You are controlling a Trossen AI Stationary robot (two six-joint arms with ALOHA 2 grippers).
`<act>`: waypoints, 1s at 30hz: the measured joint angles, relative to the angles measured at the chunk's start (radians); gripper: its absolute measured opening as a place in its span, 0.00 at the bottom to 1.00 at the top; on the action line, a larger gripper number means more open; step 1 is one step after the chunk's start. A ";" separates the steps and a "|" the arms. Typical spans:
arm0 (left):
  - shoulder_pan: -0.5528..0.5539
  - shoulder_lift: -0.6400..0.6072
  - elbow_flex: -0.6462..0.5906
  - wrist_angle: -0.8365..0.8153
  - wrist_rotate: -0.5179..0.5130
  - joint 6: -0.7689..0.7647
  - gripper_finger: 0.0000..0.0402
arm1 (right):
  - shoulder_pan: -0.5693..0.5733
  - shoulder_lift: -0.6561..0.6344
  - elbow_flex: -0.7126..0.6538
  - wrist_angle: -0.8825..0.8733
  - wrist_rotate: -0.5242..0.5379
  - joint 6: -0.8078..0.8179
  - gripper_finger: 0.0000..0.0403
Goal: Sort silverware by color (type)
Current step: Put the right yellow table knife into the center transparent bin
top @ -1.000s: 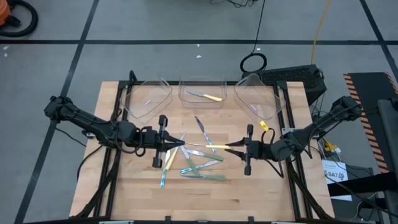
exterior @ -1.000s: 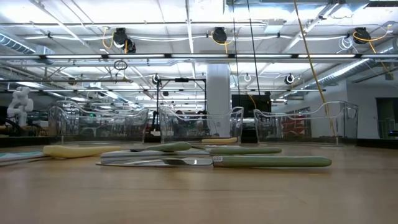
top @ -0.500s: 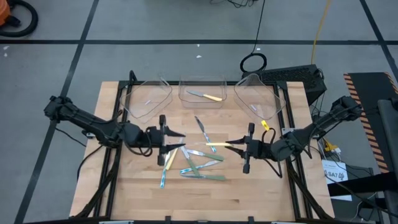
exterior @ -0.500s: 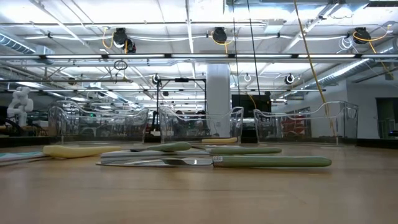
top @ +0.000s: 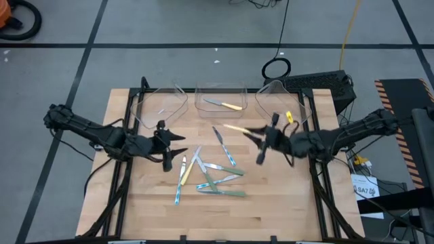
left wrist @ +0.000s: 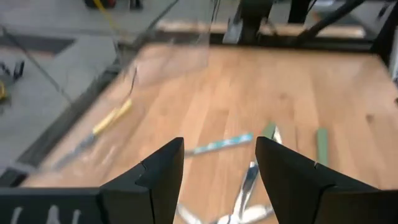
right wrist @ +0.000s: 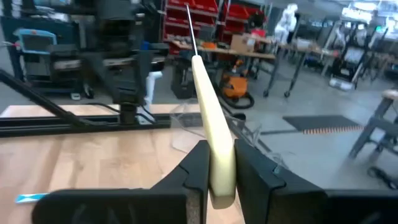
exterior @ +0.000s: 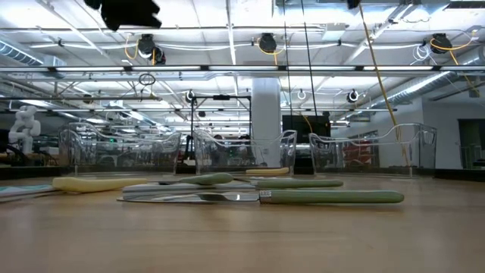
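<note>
High view showed, at the left of the bench (top: 135,203), that the left end effector (top: 178,148) had pulled back from the yellow-handled knife it was holding above the pile of silverware (top: 207,173) a second before, and now sat just beside the pile's left edge. Its fingers (left wrist: 158,174), pinched together then, stood well apart with nothing between them, as the left wrist view confirmed. Another yellow-handled piece (top: 183,171) lay on the wood near it, but the knife had been handed over to the right end effector.

Behind the pile stood three clear trays, and the middle tray (top: 220,88) already held one yellow-handled utensil (top: 224,104).

To the right, the right end effector (top: 249,134) had lifted away from the pile and swung toward the trays. It was clamped on the yellow-handled knife (right wrist: 211,134), the blade pointing ahead. By my reading, that piece was headed for the middle tray to join its match, while the green and blue ones remained unsorted.
</note>
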 joint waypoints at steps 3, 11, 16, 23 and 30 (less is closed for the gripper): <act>-0.001 0.045 0.000 -0.035 0.001 -0.037 0.52 | -0.118 0.011 0.034 -0.047 -0.131 0.042 0.12; -0.002 0.200 0.000 -0.058 0.001 -0.061 0.52 | -0.414 0.048 0.165 -0.291 -0.405 0.119 0.12; -0.011 0.304 0.000 -0.097 0.002 -0.108 0.52 | -0.562 0.118 0.247 -0.442 -0.568 0.141 0.12; -0.030 0.409 0.000 -0.112 0.010 -0.120 0.52 | -0.700 0.264 0.331 -0.541 -0.699 0.132 0.12; -0.019 0.419 -0.001 -0.186 0.014 -0.159 0.52 | -0.795 0.416 0.440 -0.632 -0.740 0.115 0.12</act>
